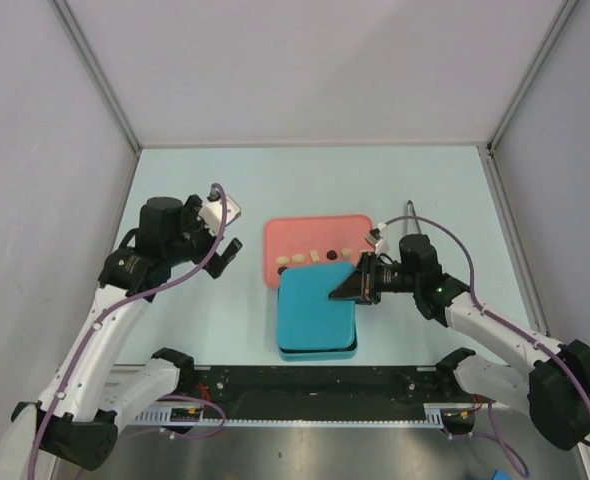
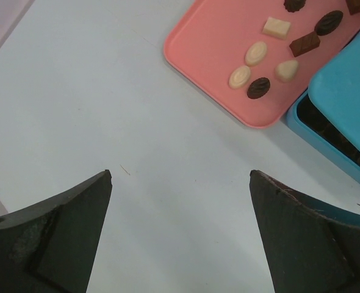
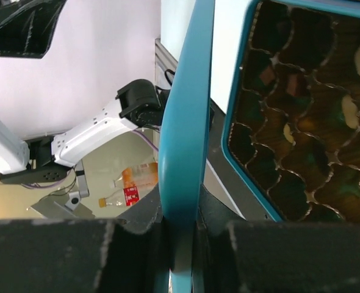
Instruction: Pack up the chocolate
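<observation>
- The right tool (image 3: 181, 241) is pinching shut on the edge of the teal lid (image 3: 186, 122), which is standing edge-on between its fingers in the right wrist view.
- Only that view is showing inside the teal box (image 3: 234, 128). It is lined with gold-brown compartments (image 3: 302, 146), and at least three pale pieces are sitting in them. The darker pieces are too dim to count.
- From above, the lid is hiding almost all of the box and is overlapping the near edge of the pink tray (image 2: 210, 43).
- The left tool (image 2: 180, 177) is gaping wide with nothing between its fingers, hanging over bare tabletop (image 2: 107, 91) to the left of the tray.
- Its wrist view is giving the clear count of the chocolate (image 2: 256, 53) lying loose on the tray: four cream-white pieces and five dark or brown ones, two of them cut off by the picture's top edge. Overhead they are showing only as specks.
- One lid, one box and one tray are showing.
</observation>
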Robot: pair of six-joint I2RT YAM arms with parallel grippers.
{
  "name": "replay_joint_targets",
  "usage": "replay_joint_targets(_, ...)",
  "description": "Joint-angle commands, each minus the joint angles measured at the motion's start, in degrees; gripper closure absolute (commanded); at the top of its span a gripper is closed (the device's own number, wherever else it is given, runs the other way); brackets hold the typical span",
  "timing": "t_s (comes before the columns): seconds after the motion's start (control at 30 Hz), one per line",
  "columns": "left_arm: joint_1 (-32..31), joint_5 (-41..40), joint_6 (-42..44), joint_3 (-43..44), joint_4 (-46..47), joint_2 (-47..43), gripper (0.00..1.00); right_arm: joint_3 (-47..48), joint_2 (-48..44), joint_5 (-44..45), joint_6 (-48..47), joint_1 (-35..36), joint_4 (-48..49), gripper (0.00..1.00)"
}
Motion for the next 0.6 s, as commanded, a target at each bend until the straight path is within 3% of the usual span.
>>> replay_joint_targets(0.0,0.3,2.3,1.1,-0.7,1.3,-1.5,0.00,-2.1,-0.6,1.9,2.5,0.1,6.1,1.00)
replay_joint_targets(0.27,0.3,3.0,1.6,-1.4,0.8,-2.0,0.00,-3.3,0.4,4.6,0.2,0.0,1.1,1.00)
replay_joint_targets(0.33,0.3,3.1,1.8,-1.9,0.9,-2.1,0.00,-3.3,0.6,4.9,-0.1,0.0,-0.7,0.94)
replay_joint_targets(0.4,0.3,3.1,2.1,-2.1,0.8,-2.1,0.00,-3.3,0.5,5.3,-0.9,0.0,-3.8,0.76)
replay_joint_targets(0.43,0.3,3.2,2.2,-2.3,0.7,-2.1,0.00,-3.3,0.5,5.4,-1.3,0.0,-4.4,0.57)
replay_joint_targets(0.5,0.3,3.2,2.4,-2.5,0.9,-2.2,0.00,-3.1,0.3,5.5,-2.0,-0.2,-7.9,0.37)
replay_joint_targets(0.53,0.4,3.2,2.3,-2.6,1.0,-2.2,0.00,-2.8,0.2,5.7,-3.0,-0.3,-8.8,0.01)
replay_joint_targets(0.57,0.4,3.3,2.3,-2.7,1.0,-2.3,0.00,-2.6,0.0,5.9,-3.5,-0.5,-10.9,0.00)
